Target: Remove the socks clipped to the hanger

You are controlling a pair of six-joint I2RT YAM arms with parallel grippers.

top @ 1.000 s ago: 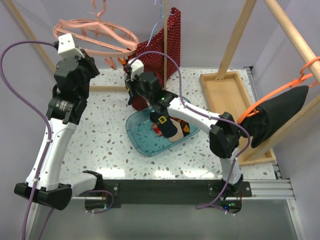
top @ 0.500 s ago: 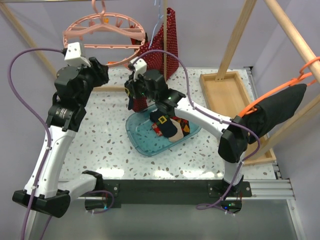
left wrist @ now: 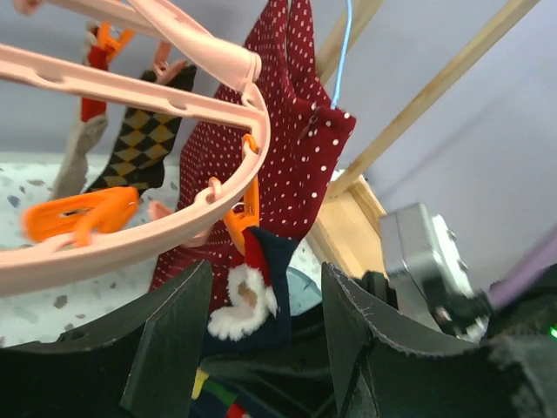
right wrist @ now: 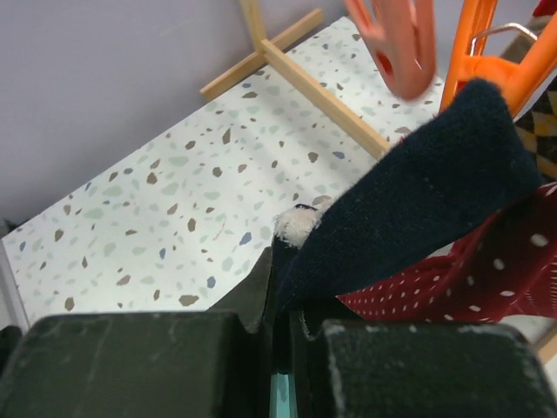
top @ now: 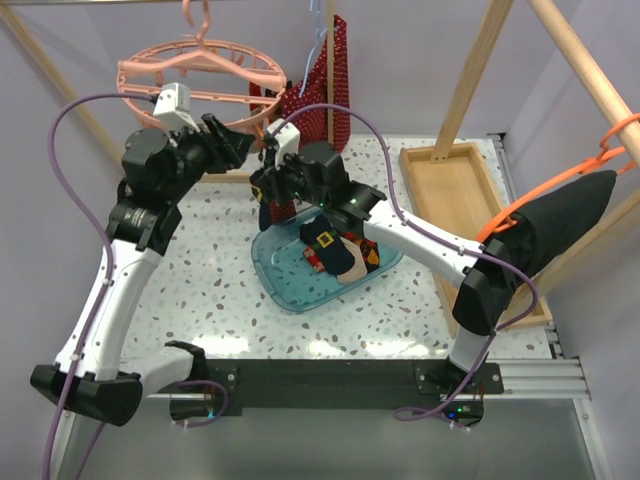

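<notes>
navy sock (right wrist: 409, 200): hangs from orange clip (right wrist: 513, 74) on hanger (top: 200, 70), above tabletop (top: 200, 260) | right gripper (right wrist: 280, 287): clamped on its lower end | left gripper (left wrist: 261, 344): jaws apart, empty, beside hanger ring | risk: tugging against the closed clip may swing the hanger or slip the pinch

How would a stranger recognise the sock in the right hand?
Look at the pink ring hanger at the back left. From an orange clip on its rim hangs a navy sock; unlike the argyle sock nearby, it shows a Santa face.
</notes>
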